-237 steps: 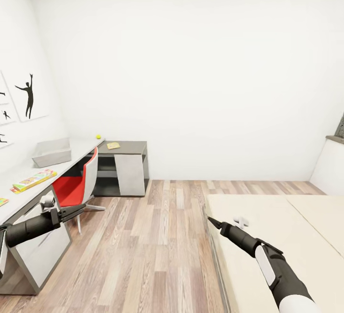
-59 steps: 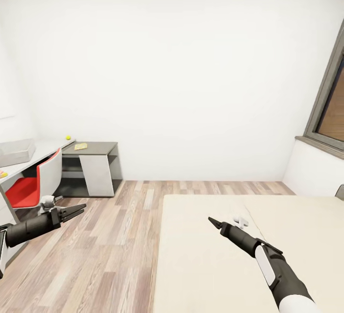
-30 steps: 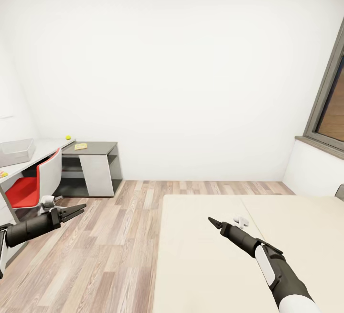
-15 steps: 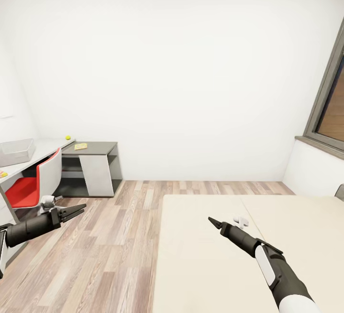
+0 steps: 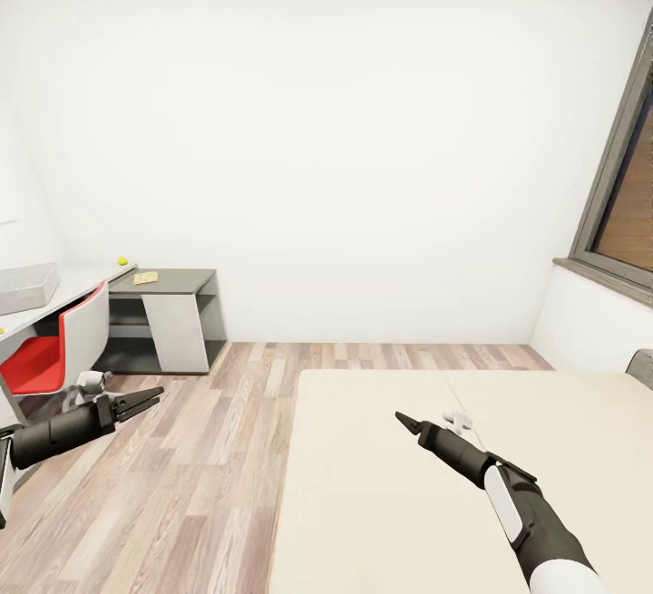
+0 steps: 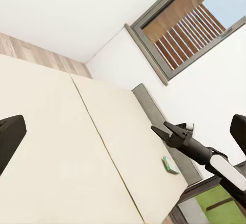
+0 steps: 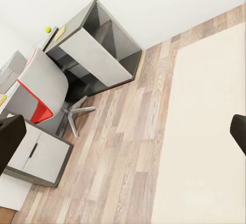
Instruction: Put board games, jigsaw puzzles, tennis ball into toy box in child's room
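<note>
Green-and-white board game [image 6: 170,164] lies flat on the beige bed [image 5: 381,485] near its grey headboard, just below the right pincer [image 6: 163,130] in the left wrist view. Both pincers hold nothing: the right [image 5: 402,419] is parted over the bed, the left pincer [image 5: 143,399] parted above the floor. Well beyond the left pincer, the tennis ball [image 5: 121,260] sits on the table [image 5: 77,281].

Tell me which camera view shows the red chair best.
The right wrist view: the red chair shows whole, with grey back, red seat and star base. The head view catches the chair small at its left edge, with its base cut off.
</note>
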